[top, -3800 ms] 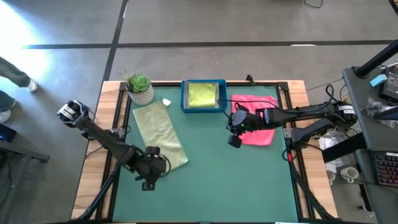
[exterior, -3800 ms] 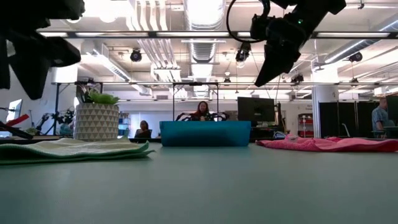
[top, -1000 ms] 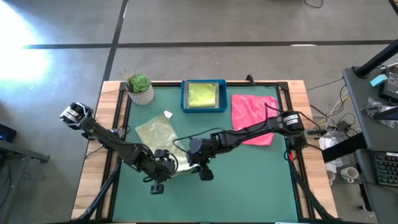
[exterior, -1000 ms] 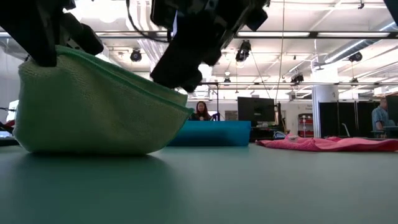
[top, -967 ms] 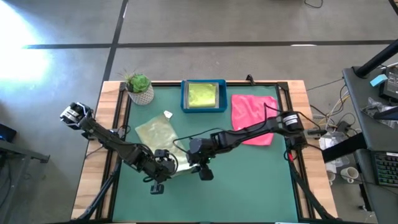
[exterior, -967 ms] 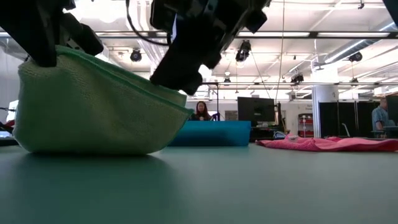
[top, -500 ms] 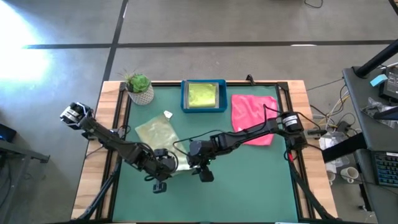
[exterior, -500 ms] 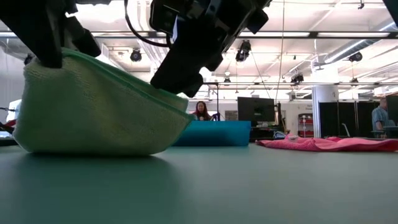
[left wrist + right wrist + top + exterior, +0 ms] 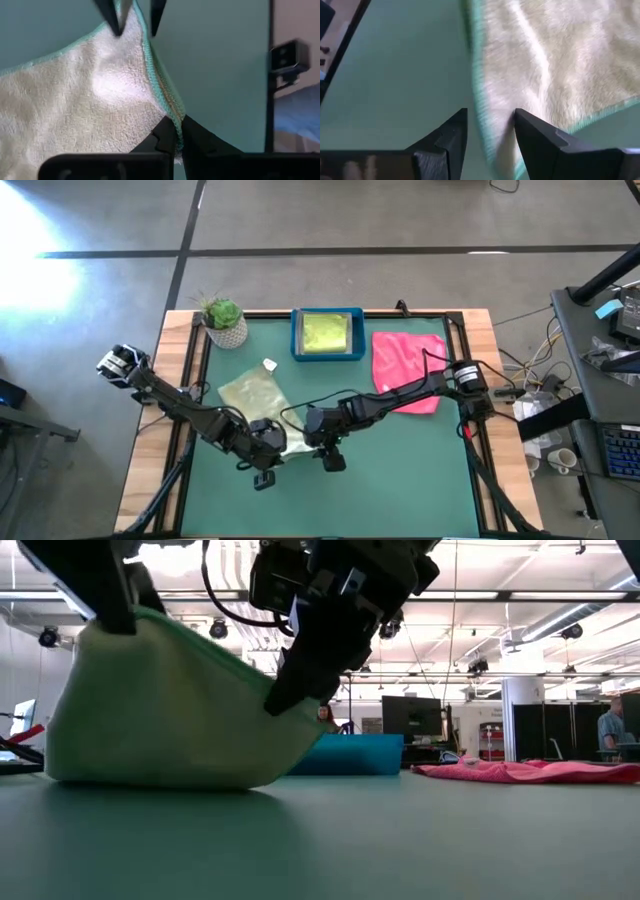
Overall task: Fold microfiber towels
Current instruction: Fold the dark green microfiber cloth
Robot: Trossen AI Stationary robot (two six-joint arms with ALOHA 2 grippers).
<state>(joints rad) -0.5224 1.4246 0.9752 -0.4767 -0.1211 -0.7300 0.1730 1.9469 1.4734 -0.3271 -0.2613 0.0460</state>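
The pale sage towel (image 9: 252,393) lies on the table's left half, its near edge raised between my two grippers and its lower fold (image 9: 150,778) resting on the table. My left gripper (image 9: 178,122) is shut on that raised edge. My right gripper (image 9: 489,117) is open, with one finger on each side of the same hem (image 9: 479,100), farther toward the table's right. A pink towel (image 9: 405,368) lies flat at the back right. A lime green towel (image 9: 325,332) sits in the blue tray (image 9: 296,335). My left gripper pinches the sage towel's teal-stitched hem (image 9: 170,107) between its two fingertips, slanting down from the table's left. The cloth hangs from the hold in a raised sheet (image 9: 180,700), with the hem running taut toward my right gripper. Whether my right gripper touches the hem, I cannot tell.
A potted plant (image 9: 224,320) stands at the back left corner, and a small white scrap (image 9: 269,364) lies by the sage towel. Bare green table (image 9: 400,480) stretches along the near right. Beyond the table's far edge, people sit in the room.
My left gripper has rolled at the wrist and moved a little to the right and up, and the raised edge it holds now stands higher and steeper. My right gripper has moved from the pink towel down to the hem and opened.
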